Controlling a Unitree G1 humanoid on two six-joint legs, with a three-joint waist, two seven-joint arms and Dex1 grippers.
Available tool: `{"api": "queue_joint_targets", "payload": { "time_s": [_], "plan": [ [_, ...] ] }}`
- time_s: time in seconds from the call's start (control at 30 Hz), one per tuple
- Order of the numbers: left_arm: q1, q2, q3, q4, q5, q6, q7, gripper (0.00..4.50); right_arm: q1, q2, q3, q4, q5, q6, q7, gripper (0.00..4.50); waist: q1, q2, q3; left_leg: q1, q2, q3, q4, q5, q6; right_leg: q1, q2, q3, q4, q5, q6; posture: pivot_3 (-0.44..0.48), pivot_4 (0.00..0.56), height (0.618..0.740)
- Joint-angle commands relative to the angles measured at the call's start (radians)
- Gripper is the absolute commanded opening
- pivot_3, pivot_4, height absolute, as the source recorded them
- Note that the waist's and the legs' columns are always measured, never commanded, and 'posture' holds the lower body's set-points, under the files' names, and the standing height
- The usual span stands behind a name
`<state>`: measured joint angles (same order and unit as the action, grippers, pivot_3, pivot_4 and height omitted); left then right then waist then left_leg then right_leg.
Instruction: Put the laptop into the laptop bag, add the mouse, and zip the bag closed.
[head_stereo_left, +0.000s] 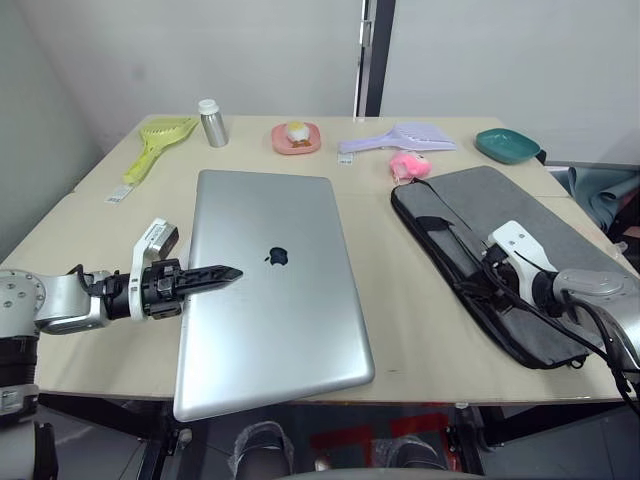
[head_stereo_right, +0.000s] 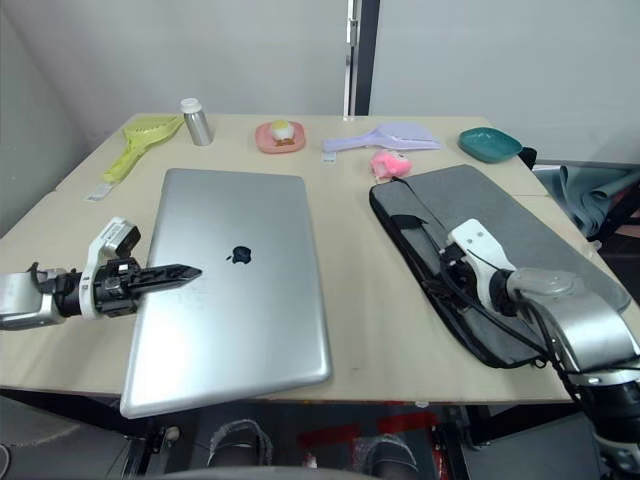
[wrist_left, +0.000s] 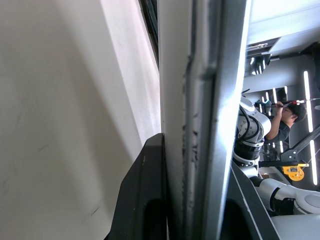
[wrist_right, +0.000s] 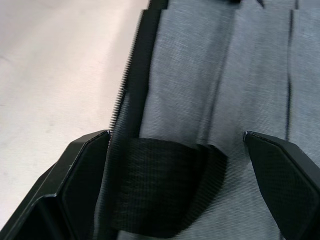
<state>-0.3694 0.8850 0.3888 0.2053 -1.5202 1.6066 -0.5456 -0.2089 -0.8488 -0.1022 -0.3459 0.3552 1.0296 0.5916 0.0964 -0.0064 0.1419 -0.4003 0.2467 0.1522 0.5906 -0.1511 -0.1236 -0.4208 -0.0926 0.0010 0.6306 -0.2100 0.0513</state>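
While the left hand (head_stereo_left: 205, 277) clamped the thin silver-grey metal laptop (head_stereo_left: 270, 285) by its left edge, the flat grey fabric laptop bag (head_stereo_left: 500, 250) lay to its right. Right hand (wrist_right: 175, 165), fingers spread, straddled the bag's black strap handle (wrist_right: 160, 185).

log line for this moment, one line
left gripper: shut on laptop left edge | right gripper: open over laptop bag handle strap | laptop not yet bagged

Left gripper (head_stereo_left: 222, 274) clamps laptop (head_stereo_left: 268, 290) left edge, near corner overhanging table (head_stereo_left: 420, 330). Right gripper (head_stereo_left: 478, 268) over laptop bag (head_stereo_left: 520, 250).
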Motion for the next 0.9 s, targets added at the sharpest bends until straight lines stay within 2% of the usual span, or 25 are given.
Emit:
{"api": "queue_joint_targets", "payload": {
  "time_s": [0.03,0.07,0.47,0.6,0.7,0.9],
  "plan": [
    [-0.034,-0.003,0.035,-0.010,-0.055,-0.014,-0.029,0.37,-0.012,-0.017,0.011,0.029,-0.036,-0.034,-0.008,4.49,0.000,0.000,0.000,0.000,0.000,0.000,0.000,0.000,-0.001,0.000,0.000,0.000,0.000,0.000,0.000,0.000,0.150,0.740],
    [-0.032,-0.010,0.035,-0.009,-0.051,-0.018,-0.028,0.37,-0.012,-0.013,0.022,0.053,-0.047,-0.052,-0.007,3.97,0.000,0.000,0.000,0.000,0.000,0.000,0.000,0.001,-0.001,0.000,0.000,0.000,0.000,0.000,0.000,0.000,0.150,0.740],
    [-0.038,-0.044,0.028,-0.008,-0.021,-0.032,-0.020,0.37,-0.001,-0.019,0.024,0.096,-0.057,-0.113,0.035,0.07,0.000,-0.001,0.000,0.001,0.000,-0.003,0.002,0.001,-0.001,0.003,0.000,-0.002,0.001,0.000,0.000,0.000,0.150,0.740],
    [-0.082,-0.081,0.015,0.033,0.011,-0.048,0.029,0.37,-0.017,-0.005,0.010,0.075,-0.034,-0.092,0.036,0.03,0.001,0.000,0.000,0.001,0.000,-0.004,0.003,0.001,0.000,0.004,0.000,-0.002,0.002,0.000,0.000,0.000,0.150,0.740],
    [-0.112,-0.113,0.016,0.058,0.016,-0.048,0.064,0.37,-0.086,0.031,-0.075,0.031,0.052,-0.016,0.033,0.03,0.000,0.000,0.000,0.001,0.000,-0.005,0.003,0.002,0.000,0.004,0.000,-0.003,0.003,0.000,0.000,0.000,0.150,0.740],
    [-0.144,-0.181,0.041,0.114,-0.057,-0.038,0.154,0.37,-0.165,0.045,-0.170,-0.034,0.162,0.108,0.018,0.03,-0.002,0.000,0.000,0.000,0.000,-0.004,0.003,0.003,-0.002,0.002,0.000,-0.002,0.004,0.000,0.000,0.000,0.150,0.740]
  ]
}}
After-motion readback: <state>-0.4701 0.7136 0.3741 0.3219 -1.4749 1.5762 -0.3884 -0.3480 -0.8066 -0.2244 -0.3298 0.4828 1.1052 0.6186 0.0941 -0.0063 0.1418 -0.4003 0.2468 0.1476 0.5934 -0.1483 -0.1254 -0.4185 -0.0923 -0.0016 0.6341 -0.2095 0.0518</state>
